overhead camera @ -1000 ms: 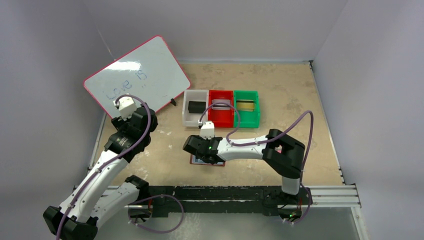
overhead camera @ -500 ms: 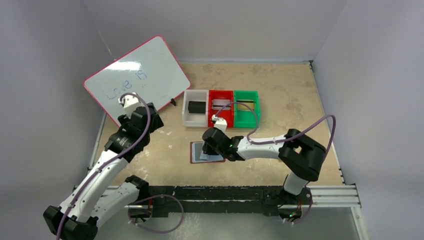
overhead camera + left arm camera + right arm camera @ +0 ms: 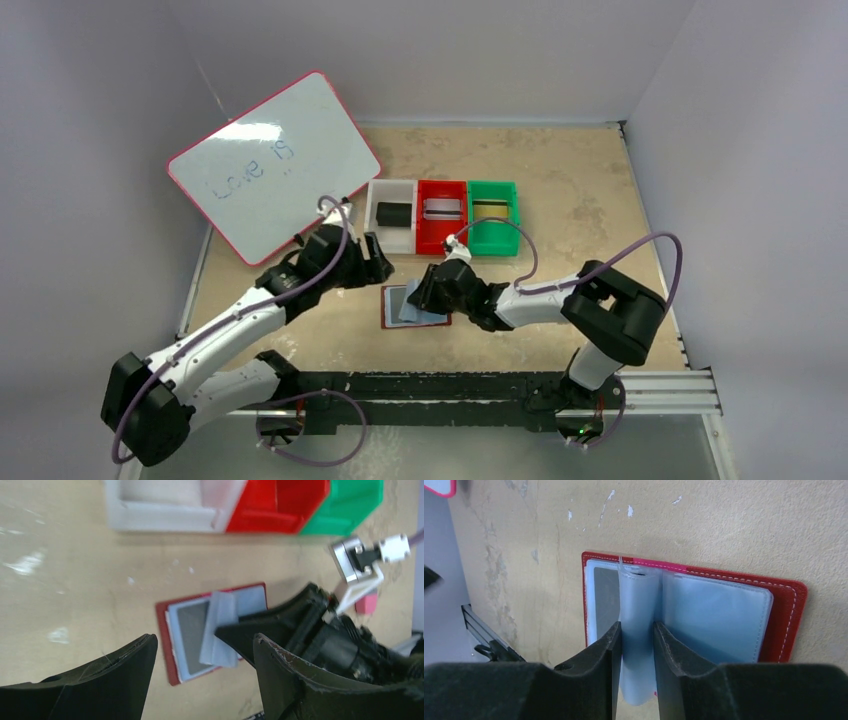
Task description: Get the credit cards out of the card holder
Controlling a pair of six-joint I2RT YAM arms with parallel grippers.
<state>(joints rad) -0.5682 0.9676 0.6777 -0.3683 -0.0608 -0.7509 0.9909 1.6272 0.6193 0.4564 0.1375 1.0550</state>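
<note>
The dark red card holder (image 3: 390, 318) lies open on the table, pale blue sleeves up. In the right wrist view the holder (image 3: 791, 615) shows a silver-grey card (image 3: 606, 597) in its left sleeve. My right gripper (image 3: 637, 627) is shut on a raised fold of sleeves (image 3: 639, 595) at the middle; in the top view it (image 3: 422, 297) reaches in from the right. My left gripper (image 3: 378, 262) is open and empty, hovering just behind the holder's left part; its wrist view (image 3: 204, 642) looks down on the holder (image 3: 162, 630). Black (image 3: 393, 213), silver (image 3: 442, 208) and gold (image 3: 490, 209) cards lie in the bins.
White (image 3: 372, 230), red (image 3: 442, 240) and green (image 3: 492, 243) bins stand in a row behind the holder. A pink-framed whiteboard (image 3: 272, 165) leans at the back left. A small pink block (image 3: 367, 602) lies by the right arm.
My left arm has swung from the whiteboard down towards the holder. My right gripper has turned in place at the holder's middle and now pinches the sleeves; the holder lies uncovered.
</note>
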